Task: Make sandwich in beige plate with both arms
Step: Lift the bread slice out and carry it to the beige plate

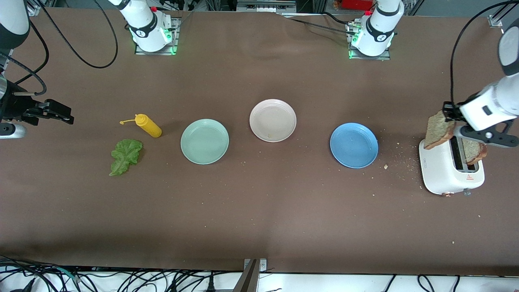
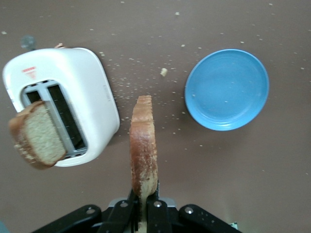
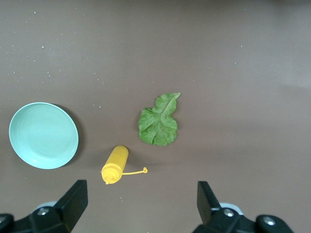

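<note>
Left gripper (image 2: 143, 201) clenched on a toast slice (image 2: 143, 145), edge-on, raised beside the toaster (image 1: 452, 170) for carrying to the beige plate (image 1: 273, 120), which sits bare well away; right gripper (image 3: 141, 201) released, waiting above the lettuce (image 1: 125, 155).

Three plates are sitting on the table: one mint-green plate (image 1: 204, 141), one beige plate (image 1: 273, 120) and one blue plate (image 1: 354, 145). Two toast slices are showing, one held slice (image 1: 438, 129) and one slice in the toaster (image 1: 475, 151). One white toaster (image 1: 450, 170), one lettuce leaf (image 1: 125, 156) and one yellow squeeze bottle (image 1: 148, 125) are lying out, and two arms are working the table
</note>
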`<state>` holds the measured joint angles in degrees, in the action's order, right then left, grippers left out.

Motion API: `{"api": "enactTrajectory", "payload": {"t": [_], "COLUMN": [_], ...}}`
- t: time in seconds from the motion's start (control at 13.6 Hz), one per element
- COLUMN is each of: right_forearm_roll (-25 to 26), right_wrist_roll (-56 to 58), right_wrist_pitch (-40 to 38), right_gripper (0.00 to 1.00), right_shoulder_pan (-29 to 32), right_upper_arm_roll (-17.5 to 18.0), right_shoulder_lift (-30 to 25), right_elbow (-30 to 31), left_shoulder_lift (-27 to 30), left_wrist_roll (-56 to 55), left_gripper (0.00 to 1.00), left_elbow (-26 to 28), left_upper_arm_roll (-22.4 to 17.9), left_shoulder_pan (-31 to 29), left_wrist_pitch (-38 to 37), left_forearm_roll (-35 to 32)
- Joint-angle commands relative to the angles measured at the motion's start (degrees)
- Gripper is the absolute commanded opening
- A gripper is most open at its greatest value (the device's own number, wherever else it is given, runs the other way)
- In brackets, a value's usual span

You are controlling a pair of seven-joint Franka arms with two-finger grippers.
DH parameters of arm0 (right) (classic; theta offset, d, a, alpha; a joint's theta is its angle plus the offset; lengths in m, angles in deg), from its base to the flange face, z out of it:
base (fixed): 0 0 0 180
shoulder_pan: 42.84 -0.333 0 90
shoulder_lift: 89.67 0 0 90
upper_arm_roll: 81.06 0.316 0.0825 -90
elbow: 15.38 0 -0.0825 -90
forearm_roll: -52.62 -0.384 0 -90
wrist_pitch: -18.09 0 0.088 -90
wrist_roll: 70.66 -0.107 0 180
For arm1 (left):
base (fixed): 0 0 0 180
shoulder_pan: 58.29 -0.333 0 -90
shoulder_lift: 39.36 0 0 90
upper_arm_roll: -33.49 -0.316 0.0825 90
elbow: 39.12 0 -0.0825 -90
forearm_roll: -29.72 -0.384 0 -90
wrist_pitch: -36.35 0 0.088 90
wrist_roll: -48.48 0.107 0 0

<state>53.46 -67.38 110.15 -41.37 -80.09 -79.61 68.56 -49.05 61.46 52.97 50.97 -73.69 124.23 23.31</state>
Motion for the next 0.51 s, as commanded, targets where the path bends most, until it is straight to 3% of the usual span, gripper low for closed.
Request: {"api": "enactTrajectory", "payload": {"t": [0.0, 0.44], "right_forearm_roll": [-0.67, -0.67], "right_wrist_roll": [0.15, 0.15], "right_wrist_pitch": [0.32, 0.32], "right_gripper": [1.0, 1.0], "right_shoulder_pan": [0.29, 0.29], "right_upper_arm_roll": [0.26, 0.26], "right_shoulder_lift": [0.06, 0.06], "right_elbow": [-0.18, -0.27], "left_shoulder_lift": [-3.22, -13.41], "left_wrist_roll": [-0.15, -2.34], "left_gripper": [0.0, 0.0], "left_elbow": [-0.68, -0.33], "left_upper_arm_roll": [-0.17, -0.08], "left_shoulder_pan": [0.46, 10.82], "left_wrist_pitch": [-1.4, -3.69], "left_forearm_roll": [10.14, 29.06]}}
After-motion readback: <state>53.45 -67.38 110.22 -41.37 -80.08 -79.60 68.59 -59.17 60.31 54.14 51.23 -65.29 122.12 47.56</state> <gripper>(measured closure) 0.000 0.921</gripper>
